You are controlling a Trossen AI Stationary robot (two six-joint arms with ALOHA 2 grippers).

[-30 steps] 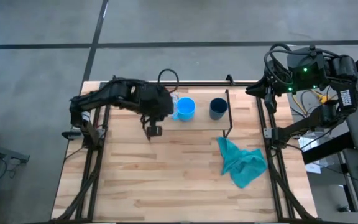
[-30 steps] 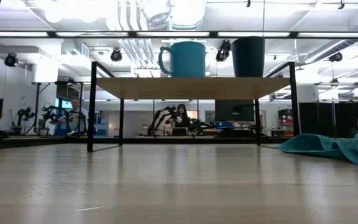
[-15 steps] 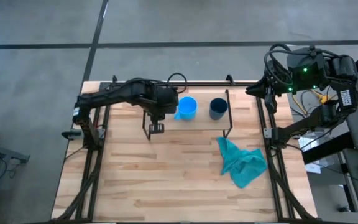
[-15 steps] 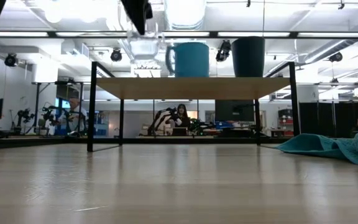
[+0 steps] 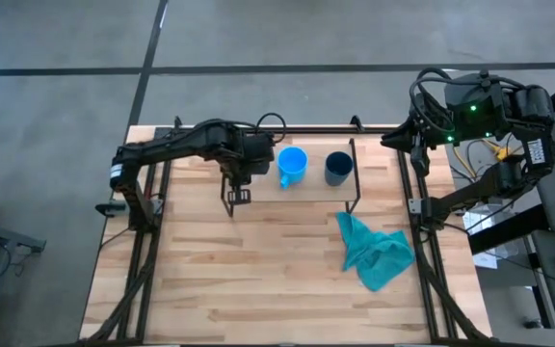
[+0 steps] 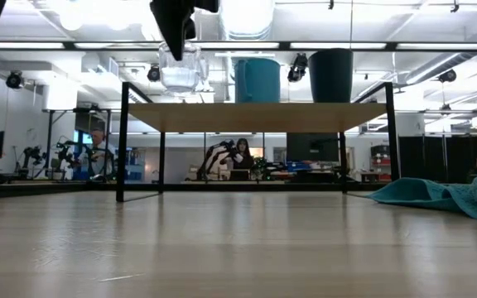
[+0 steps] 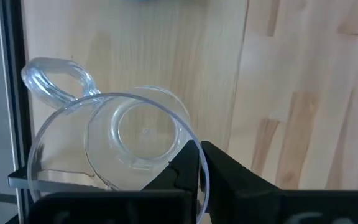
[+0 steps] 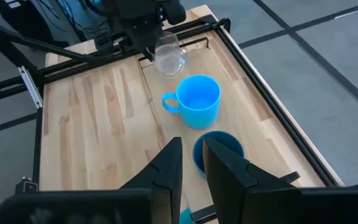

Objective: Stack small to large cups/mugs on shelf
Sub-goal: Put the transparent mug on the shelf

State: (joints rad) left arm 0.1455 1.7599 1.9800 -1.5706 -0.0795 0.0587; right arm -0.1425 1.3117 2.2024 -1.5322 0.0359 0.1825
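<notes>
left gripper (image 6: 176, 25) pinches the rim of the clear glass cup (image 6: 179, 70), hanging just above the shelf (image 6: 255, 117) beside the light-blue mug (image 5: 291, 165). light, slick, breakable, so a gentle rim grip suits.

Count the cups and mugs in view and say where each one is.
3. The clear glass cup hangs in the left gripper just above the shelf's left end; the light-blue mug stands mid-shelf; the navy cup stands toward its right end.
</notes>
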